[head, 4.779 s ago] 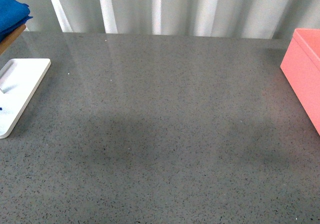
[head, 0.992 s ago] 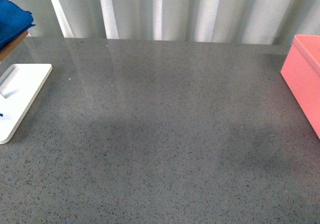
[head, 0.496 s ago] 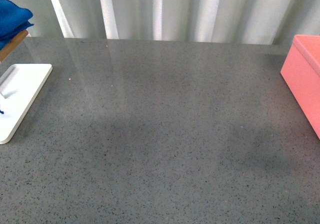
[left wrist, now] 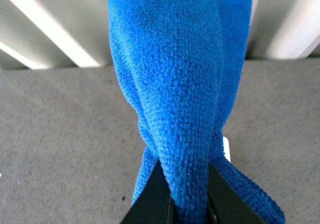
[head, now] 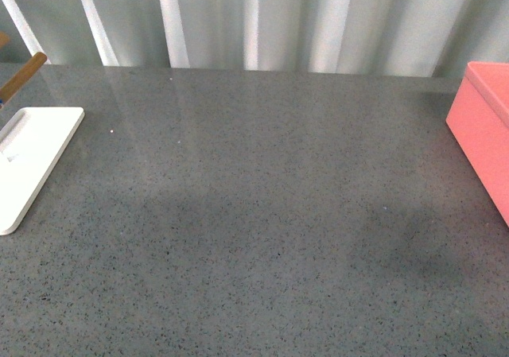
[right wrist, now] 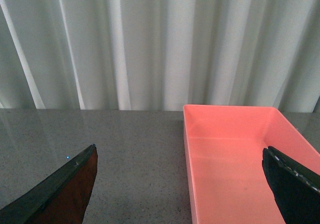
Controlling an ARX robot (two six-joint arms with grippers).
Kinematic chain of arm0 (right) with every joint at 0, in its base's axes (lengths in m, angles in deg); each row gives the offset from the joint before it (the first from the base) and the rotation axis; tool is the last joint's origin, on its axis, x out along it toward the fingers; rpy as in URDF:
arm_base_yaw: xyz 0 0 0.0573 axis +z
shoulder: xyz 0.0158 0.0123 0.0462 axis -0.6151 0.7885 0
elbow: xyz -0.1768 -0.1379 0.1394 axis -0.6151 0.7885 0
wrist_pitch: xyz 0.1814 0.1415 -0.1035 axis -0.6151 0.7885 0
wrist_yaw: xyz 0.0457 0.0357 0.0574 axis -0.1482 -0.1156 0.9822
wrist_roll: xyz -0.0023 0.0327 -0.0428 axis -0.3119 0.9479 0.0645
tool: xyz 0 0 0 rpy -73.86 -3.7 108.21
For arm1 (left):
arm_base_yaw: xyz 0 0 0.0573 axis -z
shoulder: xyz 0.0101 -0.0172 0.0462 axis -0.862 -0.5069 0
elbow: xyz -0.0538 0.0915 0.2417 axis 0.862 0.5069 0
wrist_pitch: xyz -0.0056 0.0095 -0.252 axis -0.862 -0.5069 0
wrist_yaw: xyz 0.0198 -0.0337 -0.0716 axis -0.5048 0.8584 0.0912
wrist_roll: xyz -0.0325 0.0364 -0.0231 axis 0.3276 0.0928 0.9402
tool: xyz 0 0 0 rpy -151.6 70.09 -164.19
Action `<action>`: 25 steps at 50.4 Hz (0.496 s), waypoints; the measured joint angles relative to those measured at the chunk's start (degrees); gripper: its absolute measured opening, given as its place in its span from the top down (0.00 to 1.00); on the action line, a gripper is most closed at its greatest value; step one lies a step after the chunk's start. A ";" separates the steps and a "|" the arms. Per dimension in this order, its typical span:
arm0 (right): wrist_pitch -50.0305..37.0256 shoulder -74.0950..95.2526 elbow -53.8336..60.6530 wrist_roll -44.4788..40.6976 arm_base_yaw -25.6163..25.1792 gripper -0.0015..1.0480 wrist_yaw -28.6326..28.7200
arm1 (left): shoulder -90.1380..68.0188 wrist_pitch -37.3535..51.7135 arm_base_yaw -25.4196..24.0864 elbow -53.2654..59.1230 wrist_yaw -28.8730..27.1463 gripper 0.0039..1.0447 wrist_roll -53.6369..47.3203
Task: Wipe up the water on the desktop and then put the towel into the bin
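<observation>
My left gripper (left wrist: pixel 186 206) has its fingers pinched hard on the towel (left wrist: pixel 175 84) - the blue cloth bunches out of the grip, with the grey desktop (left wrist: pixel 60 134) behind it. My right gripper (right wrist: pixel 179 156) has its fingers spread wide, and the bin (right wrist: pixel 227 123) lies just beyond them. In the front view a white base (head: pixel 32 158) sits at the left edge, a wooden rod (head: pixel 22 76) in the upper left and the bin at the right edge - pale curtain (head: pixel 278 23) across the top.

This looks like a robot test lab: a glossy speckled grey surface (head: pixel 262 214) backed by a pale pleated curtain (head: pixel 318 19), with a pink bin (head: pixel 485 126) and a white base (head: pixel 32 158).
</observation>
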 joint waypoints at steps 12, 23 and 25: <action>0.00 0.00 0.00 0.00 0.00 0.07 0.00 | 9.38 7.56 10.19 3.74 8.52 0.96 2.45; 0.00 0.00 0.00 0.00 0.00 0.07 0.00 | 13.77 16.87 18.32 15.89 13.46 0.96 2.32; 0.00 0.00 0.00 0.00 0.00 0.07 -0.02 | 13.81 18.08 18.95 17.77 14.05 0.96 2.25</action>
